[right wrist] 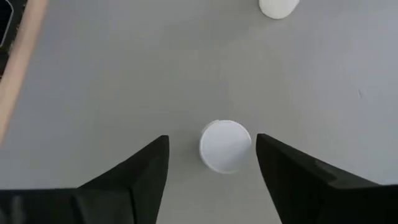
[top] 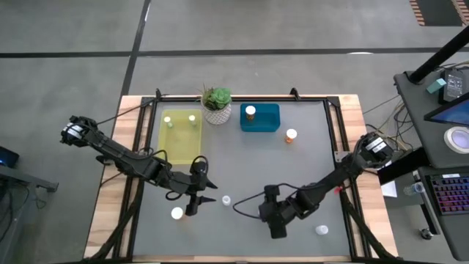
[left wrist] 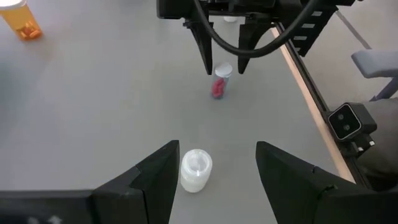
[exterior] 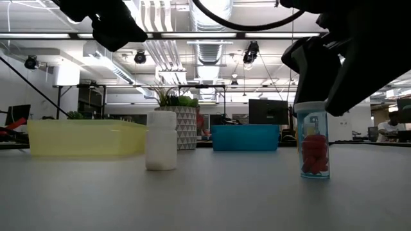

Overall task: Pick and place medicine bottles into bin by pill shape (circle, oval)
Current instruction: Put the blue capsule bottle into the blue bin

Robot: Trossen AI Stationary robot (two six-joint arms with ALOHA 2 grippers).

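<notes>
Grey and wood-edged, the bench (top: 308, 165) carries a yellow tray (top: 181, 136) and a blue tray (top: 260, 117) along its far edge, with a potted plant (top: 216, 104) between them. Two white-capped bottles sit in the yellow tray, one in the blue, and an amber bottle (top: 291, 136) stands beside the blue tray. Near the front edge, the left end effector (left wrist: 211, 171) hangs with its fingers spread high above the bench near a white bottle (left wrist: 195, 169), not touching it. The right end effector (right wrist: 227, 162) is spread around a clear bottle of red pills (exterior: 314, 149) standing upright on the bench. Another bottle (top: 322, 230) stands towards the front right corner.
</notes>
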